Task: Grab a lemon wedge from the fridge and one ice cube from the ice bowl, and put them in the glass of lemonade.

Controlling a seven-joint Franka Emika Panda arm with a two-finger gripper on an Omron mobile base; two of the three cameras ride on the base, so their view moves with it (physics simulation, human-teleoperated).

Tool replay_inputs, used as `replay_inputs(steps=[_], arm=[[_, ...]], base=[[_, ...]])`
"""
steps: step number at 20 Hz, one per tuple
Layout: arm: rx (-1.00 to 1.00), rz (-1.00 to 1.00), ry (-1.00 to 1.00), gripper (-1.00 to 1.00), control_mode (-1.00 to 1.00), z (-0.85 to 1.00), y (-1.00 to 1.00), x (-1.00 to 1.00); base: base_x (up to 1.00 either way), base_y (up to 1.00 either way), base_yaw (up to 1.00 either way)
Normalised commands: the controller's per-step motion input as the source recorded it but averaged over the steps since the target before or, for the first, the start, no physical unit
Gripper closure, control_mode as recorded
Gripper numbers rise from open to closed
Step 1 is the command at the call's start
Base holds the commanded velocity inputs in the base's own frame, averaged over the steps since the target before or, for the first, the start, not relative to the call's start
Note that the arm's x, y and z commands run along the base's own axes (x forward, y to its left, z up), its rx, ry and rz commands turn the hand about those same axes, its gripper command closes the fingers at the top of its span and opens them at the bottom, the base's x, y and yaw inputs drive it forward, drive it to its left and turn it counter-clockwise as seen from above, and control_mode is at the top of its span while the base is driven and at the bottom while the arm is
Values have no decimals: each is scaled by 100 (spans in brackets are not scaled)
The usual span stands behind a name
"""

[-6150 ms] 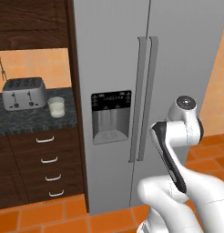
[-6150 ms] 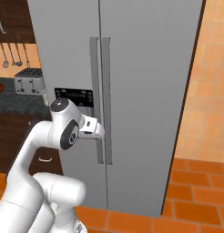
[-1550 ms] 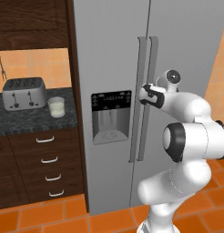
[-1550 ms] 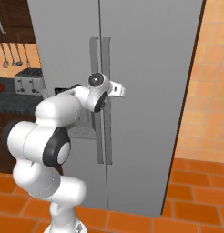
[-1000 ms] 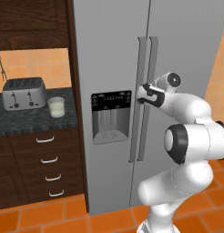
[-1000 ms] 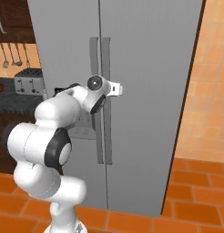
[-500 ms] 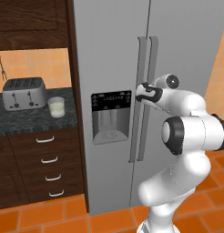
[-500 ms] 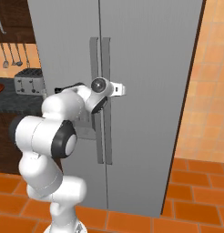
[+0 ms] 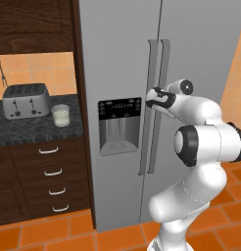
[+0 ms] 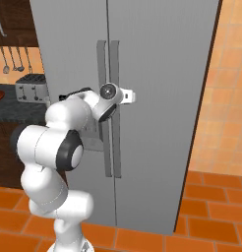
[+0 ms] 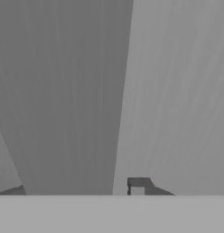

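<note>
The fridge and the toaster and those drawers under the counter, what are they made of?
The fridge looks like brushed metal: flat silver-grey with a dull sheen. The toaster seems shinier metal, silver with dark slots on top. The drawers look like dark stained wood with pale metal handles. It is all rendered, so these are guesses from colour and shine.

Dark speckled counter [image 9: 29, 128] at 9 o'clock in left base view, over dark wood drawers [image 9: 49, 179] with pale bar pulls. On it: silver toaster [image 9: 25, 100] toward the back, glass of lemonade [image 9: 60, 115] just beside it at toaster's 4 o'clock, apart, upright. Right base view: same counter [image 10: 15, 109] at 9 o'clock, toaster [image 10: 30, 86] on it, reddish-brown rim of ice bowl [image 10: 0, 93] at far left edge. Orange tile floor [image 9: 54, 234] at 6 o'clock carries fridge [image 9: 117, 59] and cabinet base
</note>
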Motion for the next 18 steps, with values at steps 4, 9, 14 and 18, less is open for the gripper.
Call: replay_inputs(steps=[4, 9, 14, 18], arm=[[0, -6, 1, 100, -100, 0, -14, -14], [6, -12, 0, 100, -100, 17, -47, -51], [12, -15, 0, 100, -100, 9, -61, -86], [14, -18, 0, 100, -100, 8, -56, -95]], base=[[0, 0, 0], [0, 0, 0], [0, 0, 0], [0, 0, 0]])
